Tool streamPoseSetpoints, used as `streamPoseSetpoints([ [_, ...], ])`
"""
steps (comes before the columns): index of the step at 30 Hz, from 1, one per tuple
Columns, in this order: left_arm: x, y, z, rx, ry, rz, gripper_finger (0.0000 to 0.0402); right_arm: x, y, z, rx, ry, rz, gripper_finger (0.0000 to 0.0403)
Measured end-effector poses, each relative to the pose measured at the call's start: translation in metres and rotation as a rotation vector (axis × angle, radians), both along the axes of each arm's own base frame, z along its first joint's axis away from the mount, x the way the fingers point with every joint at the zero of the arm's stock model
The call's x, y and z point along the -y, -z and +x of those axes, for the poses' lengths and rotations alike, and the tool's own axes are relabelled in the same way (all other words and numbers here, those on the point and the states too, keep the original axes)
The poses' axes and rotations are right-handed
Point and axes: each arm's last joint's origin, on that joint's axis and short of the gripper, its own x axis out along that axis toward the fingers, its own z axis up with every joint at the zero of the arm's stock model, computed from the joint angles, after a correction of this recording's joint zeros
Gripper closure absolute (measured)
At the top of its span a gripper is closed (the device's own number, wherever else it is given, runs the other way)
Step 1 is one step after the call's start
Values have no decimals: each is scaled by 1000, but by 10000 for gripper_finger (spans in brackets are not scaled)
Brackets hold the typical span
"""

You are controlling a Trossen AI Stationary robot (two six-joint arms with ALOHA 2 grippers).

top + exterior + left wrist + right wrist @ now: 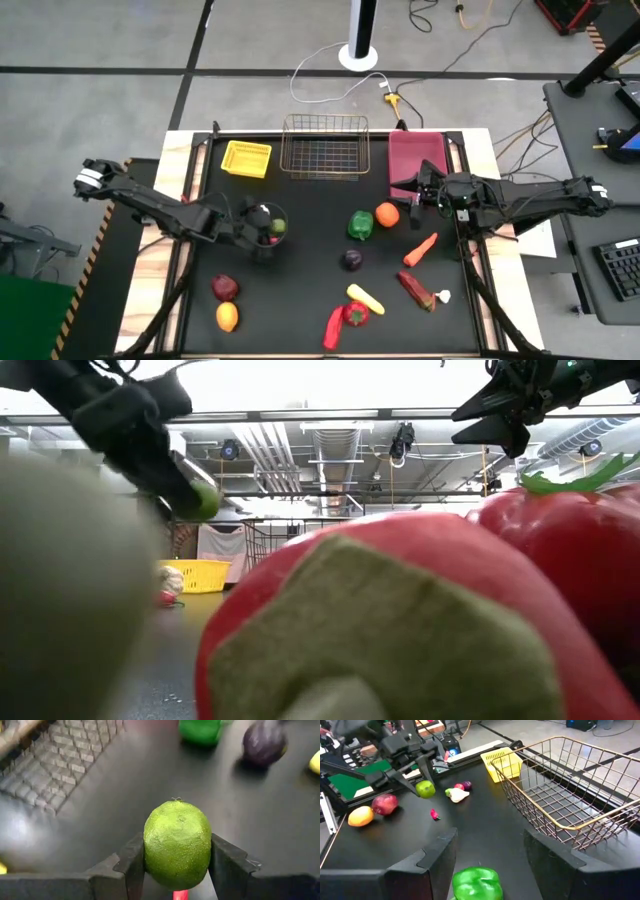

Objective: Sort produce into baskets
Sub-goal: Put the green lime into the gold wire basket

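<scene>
From where I stand, the yellow tray (pixel 246 158) and the wire basket (pixel 323 146) hold nothing. The pink bin (pixel 415 157) is partly covered by the right arm, so its contents are unclear. The left gripper (pixel 177 865) clamps a green lime (pixel 177 843) between its fingers, lifted above the mat. The right gripper (pixel 487 857) hangs with fingers apart, gripping nothing, a green pepper (pixel 476 882) just beneath them. Close red produce (pixel 400 630) blocks most of the low view.

arms: dark, jointed | left arm (pixel 150 205): white band at rear | pincer fingers (pixel 131 865): flat matte black
</scene>
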Motion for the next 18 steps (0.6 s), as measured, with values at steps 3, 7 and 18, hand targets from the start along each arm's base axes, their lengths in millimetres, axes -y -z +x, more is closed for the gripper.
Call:
streamPoseSetpoints([
  [3,0,-5,1,41,13,15,242,0,0,0,-1,0,0,183],
  [7,0,-8,2,61,19,26,242,0,0,0,-2,0,0,183],
  [18,0,-9,2,72,24,30,242,0,0,0,-2,0,0,183],
])
